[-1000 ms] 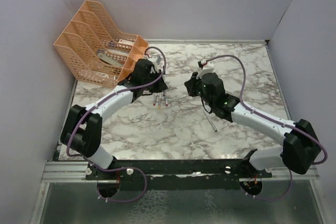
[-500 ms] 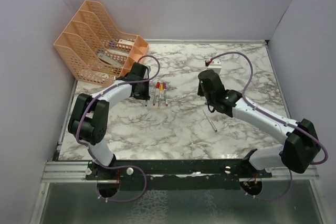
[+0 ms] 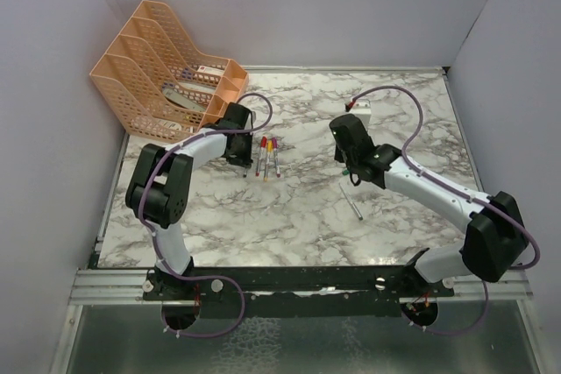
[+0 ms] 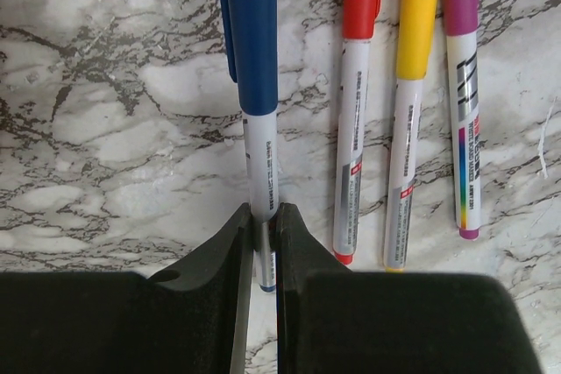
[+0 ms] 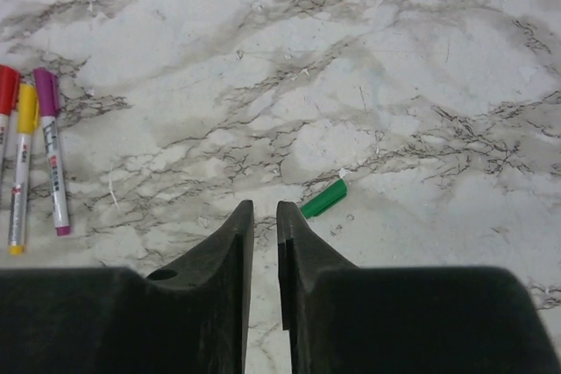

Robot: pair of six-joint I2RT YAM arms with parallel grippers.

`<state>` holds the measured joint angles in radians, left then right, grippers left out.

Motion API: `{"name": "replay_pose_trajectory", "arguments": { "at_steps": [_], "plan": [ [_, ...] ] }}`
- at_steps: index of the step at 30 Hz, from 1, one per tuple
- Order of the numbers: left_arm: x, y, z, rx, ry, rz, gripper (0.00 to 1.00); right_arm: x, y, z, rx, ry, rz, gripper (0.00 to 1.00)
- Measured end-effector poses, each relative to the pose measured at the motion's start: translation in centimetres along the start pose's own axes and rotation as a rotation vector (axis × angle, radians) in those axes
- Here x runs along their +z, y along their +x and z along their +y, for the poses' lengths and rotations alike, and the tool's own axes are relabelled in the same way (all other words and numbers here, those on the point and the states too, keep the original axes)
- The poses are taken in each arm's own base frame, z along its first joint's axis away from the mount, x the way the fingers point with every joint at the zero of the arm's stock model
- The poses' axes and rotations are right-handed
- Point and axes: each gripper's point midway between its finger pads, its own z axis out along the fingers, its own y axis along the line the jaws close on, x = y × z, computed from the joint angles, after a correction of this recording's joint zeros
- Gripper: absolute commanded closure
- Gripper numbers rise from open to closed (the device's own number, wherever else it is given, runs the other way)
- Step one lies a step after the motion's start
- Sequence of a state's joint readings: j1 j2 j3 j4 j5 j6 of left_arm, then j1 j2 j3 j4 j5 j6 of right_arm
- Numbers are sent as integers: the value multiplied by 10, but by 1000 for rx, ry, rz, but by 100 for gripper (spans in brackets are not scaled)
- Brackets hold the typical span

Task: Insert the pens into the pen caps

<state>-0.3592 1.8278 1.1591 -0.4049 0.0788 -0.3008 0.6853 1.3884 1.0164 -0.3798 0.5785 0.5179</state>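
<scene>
My left gripper (image 4: 261,216) is shut on the pale barrel of the blue-capped pen (image 4: 254,32), low over the marble; in the top view the gripper (image 3: 244,153) is just left of the pen row. Three capped pens lie side by side to its right: red (image 4: 358,85), yellow (image 4: 412,85) and purple (image 4: 462,85); the top view shows the red one (image 3: 261,155). My right gripper (image 5: 265,212) is empty, its jaws almost together with a thin slit. The green cap (image 5: 324,198) lies just right of its tips. An uncapped grey pen (image 3: 351,201) lies below the right wrist.
Orange file trays (image 3: 166,76) with pale objects stand at the back left, close behind the left arm. A small white box (image 3: 361,111) is part of the right gripper's camera mount. The table's walls close in on the left, back and right.
The two grippers were close together mid-table a second ago. The left one moved left and down with the blue pen beside the three pens. The right one drew back right.
</scene>
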Motion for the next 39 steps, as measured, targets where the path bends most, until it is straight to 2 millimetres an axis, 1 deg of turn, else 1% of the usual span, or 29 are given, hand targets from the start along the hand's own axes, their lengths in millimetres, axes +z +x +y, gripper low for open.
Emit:
{"name": "replay_pose_trajectory", "arguments": {
  "at_steps": [4, 8, 13, 16, 20, 26, 33, 36, 39],
  "plan": [
    [2, -5, -1, 2, 2, -4, 86, 10, 18, 3, -57, 6, 76, 79],
    [3, -7, -2, 2, 2, -5, 84, 15, 48, 3, -113, -2, 185, 79],
    [4, -7, -2, 2, 2, -4, 80, 12, 74, -4, -153, 3, 278, 79],
    [4, -8, -2, 1, 2, -3, 75, 9, 87, -10, -171, 14, 321, 79],
    [5, -10, -3, 2, 3, 0, 72, 6, 98, -15, -183, 17, 357, 79],
    [5, -10, -3, 1, 3, 8, 72, 5, 105, -17, -194, 20, 386, 79],
    [5, -9, -4, 1, 7, 10, 72, 1, 128, -26, -215, 33, 453, 78],
    [5, -9, -4, 1, 8, 10, 71, -1, 137, -30, -223, 39, 479, 68],
    [5, -10, -4, 1, 10, 9, 69, -3, 143, -32, -226, 39, 496, 64]
  ]
}}
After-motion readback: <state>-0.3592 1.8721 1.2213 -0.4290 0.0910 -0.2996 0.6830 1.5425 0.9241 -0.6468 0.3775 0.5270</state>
